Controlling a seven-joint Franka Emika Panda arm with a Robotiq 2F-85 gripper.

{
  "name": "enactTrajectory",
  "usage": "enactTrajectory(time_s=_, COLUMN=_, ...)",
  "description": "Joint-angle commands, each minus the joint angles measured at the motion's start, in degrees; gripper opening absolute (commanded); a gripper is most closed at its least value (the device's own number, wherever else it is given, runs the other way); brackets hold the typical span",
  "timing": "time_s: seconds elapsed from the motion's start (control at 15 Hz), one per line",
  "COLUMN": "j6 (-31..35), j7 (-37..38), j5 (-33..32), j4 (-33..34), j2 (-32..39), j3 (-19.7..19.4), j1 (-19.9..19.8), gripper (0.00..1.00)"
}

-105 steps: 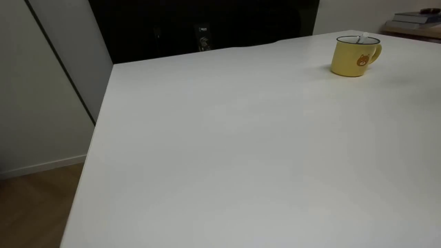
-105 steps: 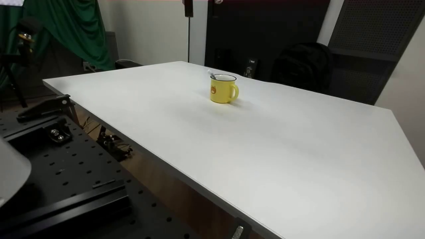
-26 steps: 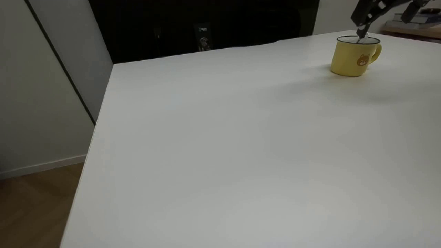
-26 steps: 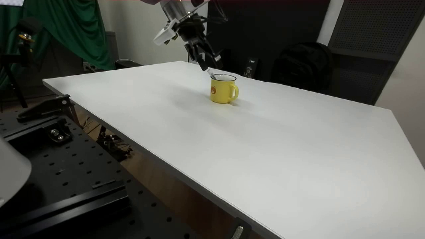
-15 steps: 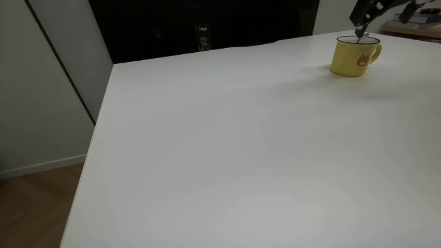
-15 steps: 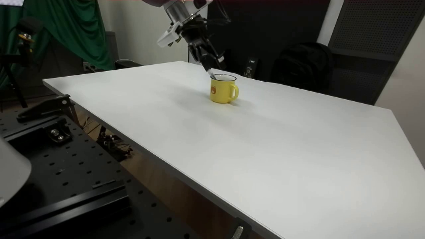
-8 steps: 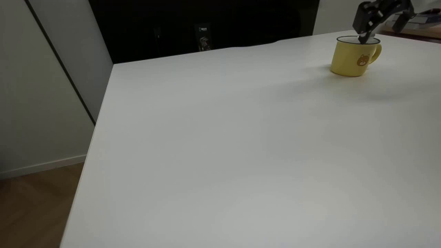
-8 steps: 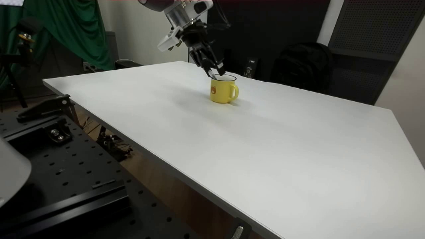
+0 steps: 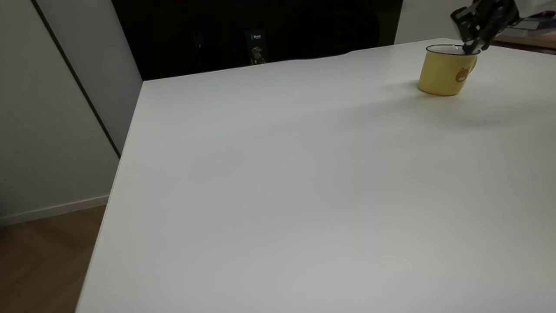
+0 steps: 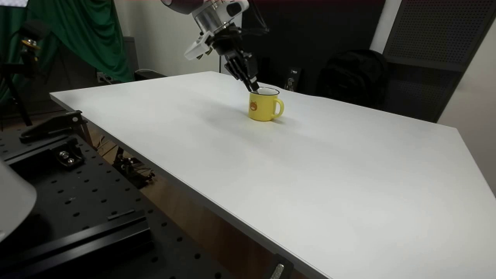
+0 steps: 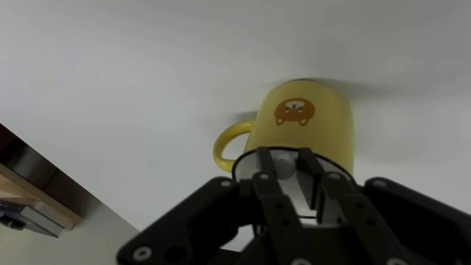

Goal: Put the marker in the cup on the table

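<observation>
we have the claw [image 11: 285, 157] clamped on the marker [image 11: 284, 167], its end near twelve o'clock inside the yellow animal-face mug [image 11: 311, 127] in the wrist view; we could tip or drag that mug across the table [image 11: 121, 84], should we lift aslant this near its side.

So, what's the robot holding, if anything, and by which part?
The gripper holds the marker by its upper end, at the mouth of the cup.
</observation>
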Motion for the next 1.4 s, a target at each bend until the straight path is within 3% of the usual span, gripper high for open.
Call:
enactTrajectory(time_s=0.0, j6=-0.84, j7=0.25, j5=0.80, j4=1.80, j2=0.25, j3=-0.25, j1=-0.21, gripper=0.02)
enactTrajectory(time_s=0.33, j6=-3.08, j7=-3.23, j5=5.14, j4=3.56, j2=-1.85, j3=0.13, j1=-0.78, gripper=0.05)
enactTrajectory(time_s=0.6, j6=-4.23, j7=-14.35, j5=17.73, j4=4.47, j2=-3.98, j3=2.56, j1=-2.74, gripper=0.05)
enactTrajectory(time_s=0.67, j6=-6.68, j7=-16.36, j5=18.89, j4=5.29, j2=-5.34, j3=9.15, j1=-8.81, gripper=0.05)
enactTrajectory(time_s=1.07, j6=-14.63, j7=-32.84, j5=32.98, j4=8.82, j2=-11.45, j3=17.95, j1=-14.77, gripper=0.05)
enactTrajectory(time_s=1.2, j6=-14.67, j7=-36.16, j5=33.98, j4=8.25, j2=-13.88, j3=19.42, j1=-15.18, gripper=0.05)
enactTrajectory(time_s=1.27, j6=-13.60, j7=-36.12, j5=32.32, j4=7.39, j2=-14.93, j3=19.78, j1=-15.00, gripper=0.05)
enactTrajectory(time_s=1.33, j6=-11.65, j7=-32.31, j5=26.38, j4=6.24, j2=-15.60, j3=19.48, j1=-14.20, gripper=0.05)
